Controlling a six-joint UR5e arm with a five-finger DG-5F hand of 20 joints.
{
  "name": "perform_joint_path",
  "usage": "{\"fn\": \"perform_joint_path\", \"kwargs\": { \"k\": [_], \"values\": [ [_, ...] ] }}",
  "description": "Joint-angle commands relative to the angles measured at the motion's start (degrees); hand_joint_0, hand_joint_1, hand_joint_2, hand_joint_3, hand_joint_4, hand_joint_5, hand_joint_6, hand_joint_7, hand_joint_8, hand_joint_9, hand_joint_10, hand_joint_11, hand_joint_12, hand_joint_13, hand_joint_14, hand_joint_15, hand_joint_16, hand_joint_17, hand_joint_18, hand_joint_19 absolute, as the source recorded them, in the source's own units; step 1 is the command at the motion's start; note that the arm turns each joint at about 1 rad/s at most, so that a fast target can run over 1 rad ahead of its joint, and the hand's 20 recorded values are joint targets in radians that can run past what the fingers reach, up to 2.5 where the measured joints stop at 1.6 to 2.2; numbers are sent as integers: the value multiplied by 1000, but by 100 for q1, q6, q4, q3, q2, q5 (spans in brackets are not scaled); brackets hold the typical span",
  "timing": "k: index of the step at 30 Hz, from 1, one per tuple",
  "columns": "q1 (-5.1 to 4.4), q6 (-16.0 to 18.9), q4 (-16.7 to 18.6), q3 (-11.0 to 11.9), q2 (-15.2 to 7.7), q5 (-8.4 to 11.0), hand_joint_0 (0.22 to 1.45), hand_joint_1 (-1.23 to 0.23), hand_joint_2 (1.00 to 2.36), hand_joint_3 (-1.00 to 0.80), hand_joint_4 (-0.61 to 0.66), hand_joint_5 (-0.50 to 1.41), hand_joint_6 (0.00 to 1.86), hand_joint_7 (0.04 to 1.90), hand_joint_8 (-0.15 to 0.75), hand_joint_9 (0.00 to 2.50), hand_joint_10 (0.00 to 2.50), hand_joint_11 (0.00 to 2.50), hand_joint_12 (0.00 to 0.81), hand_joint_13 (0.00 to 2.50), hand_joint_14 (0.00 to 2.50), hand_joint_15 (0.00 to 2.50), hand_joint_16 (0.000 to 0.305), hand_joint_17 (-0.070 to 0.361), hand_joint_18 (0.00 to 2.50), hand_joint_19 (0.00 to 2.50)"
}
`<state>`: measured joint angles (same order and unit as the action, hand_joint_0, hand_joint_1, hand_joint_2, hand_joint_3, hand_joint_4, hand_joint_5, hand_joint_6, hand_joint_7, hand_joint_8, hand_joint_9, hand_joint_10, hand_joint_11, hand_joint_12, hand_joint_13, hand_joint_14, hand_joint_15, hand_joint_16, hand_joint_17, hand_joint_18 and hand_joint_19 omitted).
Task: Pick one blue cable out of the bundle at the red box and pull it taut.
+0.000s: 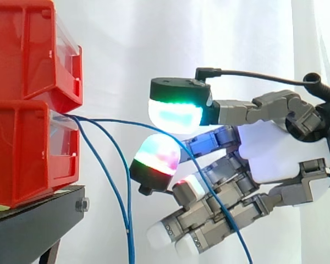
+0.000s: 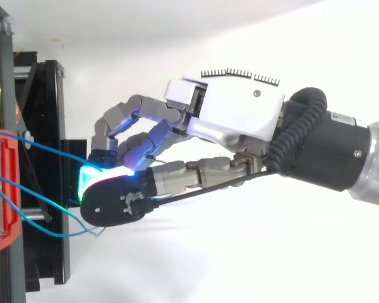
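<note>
White curtain [image 1: 126, 55] hangs behind everything in the side view. Two red bins [image 1: 22, 154] sit stacked at the left on a black stand [image 1: 33, 220]. From the gap between them a bundle of thin blue lines comes out. One blue cable [image 1: 121, 122] runs rightward in a shallow arc and passes between two glowing fingers [image 1: 176, 113] of the hand [image 1: 269, 154], which reaches in from the right. The upper pad shines green and cyan. The lower pad, red and magenta, sits just under it, so the two are closed almost together with the cable caught between. Past the pinch the cable drops slack toward the bottom edge. The hand's other fingers, with white pads, are half curled below and hold nothing. The other blue cables [image 1: 127, 236] hang down, well clear of the hand.

From the top view, the hand [image 2: 240, 113] lies across the middle, fingers [image 2: 114, 196] bent toward the stand [image 2: 47, 126]. Several blue lines lead from the red bin [image 2: 3, 189] to the cyan-lit pads. Which one is pinched cannot be told here.
</note>
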<state>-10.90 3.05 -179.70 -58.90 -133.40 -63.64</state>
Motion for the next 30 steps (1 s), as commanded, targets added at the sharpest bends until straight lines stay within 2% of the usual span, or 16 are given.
{"fn": "perform_joint_path", "kwargs": {
  "k": [1, 5, 10, 21, 22, 25, 30],
  "values": [
    [0, -173, -127, 107, -2, 71, 592, -622, 1012, -324, 82, -194, 930, 933, 326, 936, 8, 1125, 402, 564, 10, 338, 53, 120, 526, 242],
    [-9, -384, -276, 212, -2, 221, 603, -639, 1012, -320, 89, -194, 930, 939, 331, 935, 9, 1120, 401, 560, 12, 334, 53, 120, 529, 233],
    [-17, -411, -311, 247, -2, 291, 630, -703, 1011, -355, 95, -195, 939, 911, 322, 927, 8, 1111, 398, 565, 10, 330, 53, 119, 538, 224],
    [-17, -631, -391, 247, 77, 300, 640, -720, 1004, -435, 108, -194, 939, 897, 321, 925, 8, 1110, 398, 566, 10, 331, 53, 119, 548, 216],
    [-17, -631, -391, 247, 77, 308, 594, -689, 1000, -500, 105, -194, 938, 898, 324, 924, 8, 1114, 401, 557, 10, 335, 54, 121, 542, 227],
    [-17, -631, -391, 247, 77, 300, 516, -584, 1000, -500, 108, -191, 935, 877, 345, 926, 6, 1108, 420, 556, 10, 334, 57, 128, 536, 230],
    [-17, -631, -391, 247, 86, 300, 524, -464, 1000, -500, 97, -187, 924, 887, 346, 926, 7, 1104, 419, 542, 12, 344, 56, 127, 513, 251]
  ]
}}
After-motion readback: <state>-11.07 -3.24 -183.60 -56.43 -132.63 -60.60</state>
